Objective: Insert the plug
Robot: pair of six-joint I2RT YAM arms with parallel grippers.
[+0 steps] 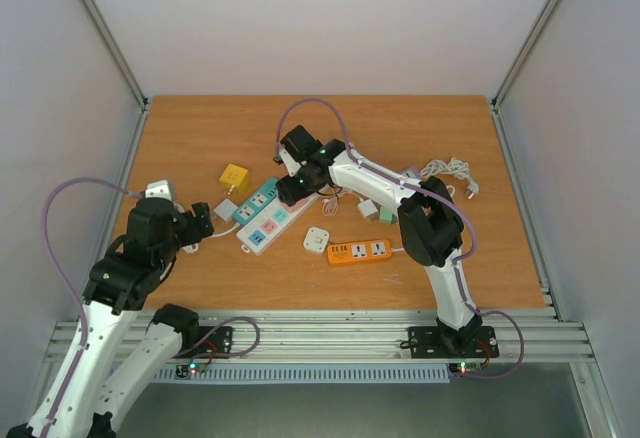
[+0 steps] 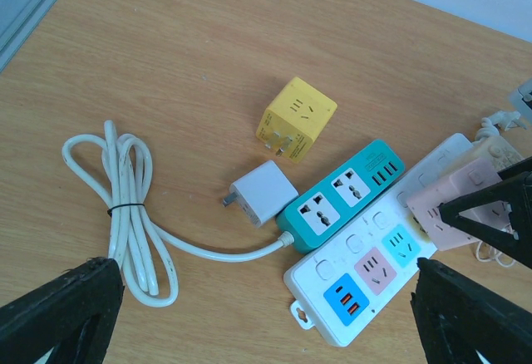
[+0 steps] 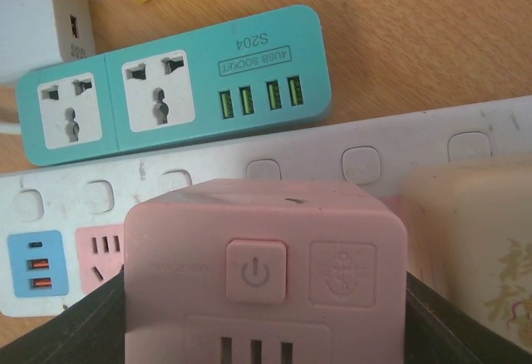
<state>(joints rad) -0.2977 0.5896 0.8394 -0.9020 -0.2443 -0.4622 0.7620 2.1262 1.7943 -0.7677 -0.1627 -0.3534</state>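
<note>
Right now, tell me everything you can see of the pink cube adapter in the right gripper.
The pink cube adapter is a matte, pale-pink plastic block with rounded edges. Its camera-facing face carries a square power button, an embossed emblem beside it and three short slots below. The right gripper is shut on it, black fingers on two opposite sides. It is over the white power strip, close beside a cream cube adapter. Its prongs are hidden, so seating cannot be judged.
</note>
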